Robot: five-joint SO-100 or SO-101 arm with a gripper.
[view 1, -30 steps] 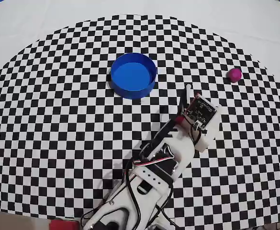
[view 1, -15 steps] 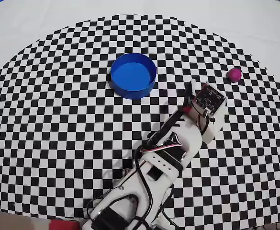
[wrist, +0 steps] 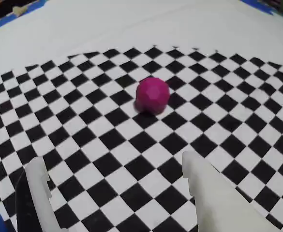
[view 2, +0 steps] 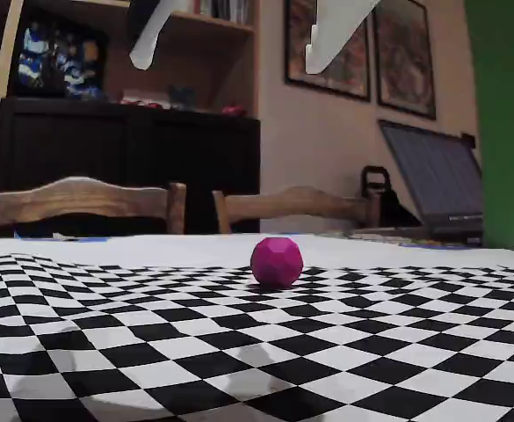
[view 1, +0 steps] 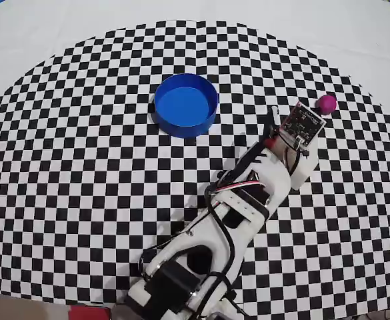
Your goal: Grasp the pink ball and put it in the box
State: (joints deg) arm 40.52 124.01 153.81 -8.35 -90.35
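- The ball [view 1: 327, 103] lies on the checkered mat [view 1: 81, 167] near the mat's right edge in the overhead view, well to the right of the box [view 1: 185, 105] and apart from it.
- In the wrist view the ball [wrist: 152, 95] sits alone on the squares, ahead of the two white fingertips and touching neither.
- In the fixed view the ball [view 2: 277, 261] rests on the mat with a faceted surface, and the fingers hang high above it.
- The pincer [wrist: 117, 181] is spread open and empty; its left finger [wrist: 39, 193] and right finger [wrist: 214, 193] stand wide apart at the bottom of the wrist view.
- In the fixed view the pincer [view 2: 230, 48] shows as two white tips pointing down from the top edge, with a clear gap between them.
- In the overhead view the arm [view 1: 215, 240] reaches from the bottom edge up and to the right, its head just left of the ball and below and right of the box.
- The box is empty, its blue floor bare.
- The mat lies on a white worktop [view 1: 355, 40].
- Behind the ball in the fixed view stand wooden chairs [view 2: 81, 202], a dark shelf unit [view 2: 116, 114] and an open laptop [view 2: 437, 185] at right.
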